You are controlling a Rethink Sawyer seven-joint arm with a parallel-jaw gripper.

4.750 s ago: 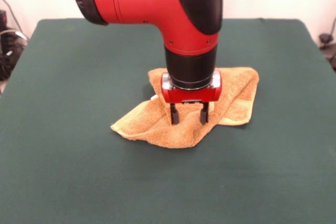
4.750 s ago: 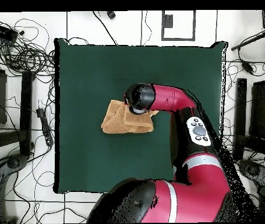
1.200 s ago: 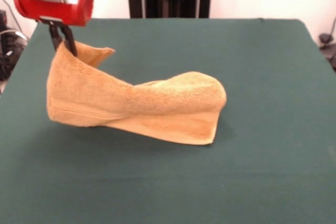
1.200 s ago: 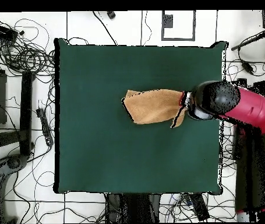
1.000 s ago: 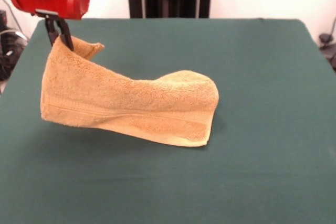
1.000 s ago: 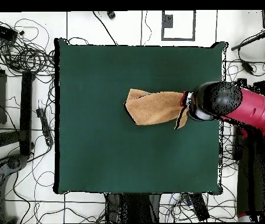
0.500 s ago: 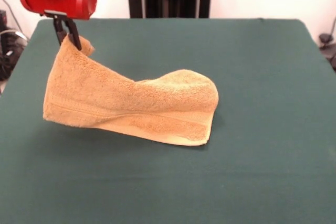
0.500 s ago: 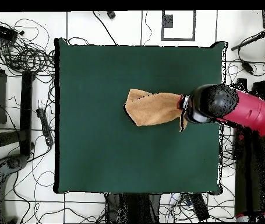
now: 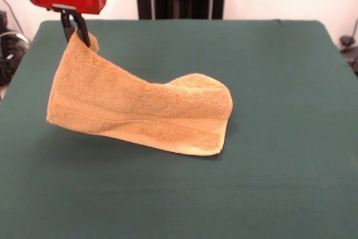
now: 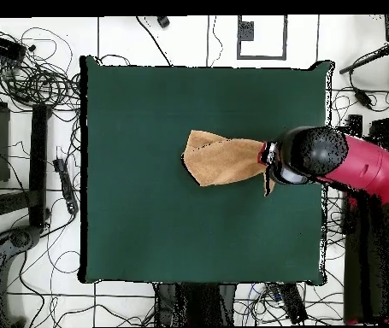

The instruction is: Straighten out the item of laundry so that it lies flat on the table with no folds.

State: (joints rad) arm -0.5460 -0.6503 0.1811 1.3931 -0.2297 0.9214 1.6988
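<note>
My gripper [image 9: 78,31] hangs at the upper left of the front view, above the table's [image 9: 279,82] left side, its two dark fingers pinched together on one corner of the towel [image 9: 140,113]. That corner is lifted clear of the green cloth, with a little tuft of terry poking up past my fingertips. From there the towel slopes down and to the right as a hanging sheet, its lower left edge raised off the surface and a woven band running along near the hem. Further right it rises into a rounded fold and comes down onto the table near the middle, where its far end rests. From overhead, the towel [image 10: 223,159] lies as a tapered tan shape right of the table's [image 10: 146,222] centre, reaching my gripper [image 10: 270,164] near the right edge.
</note>
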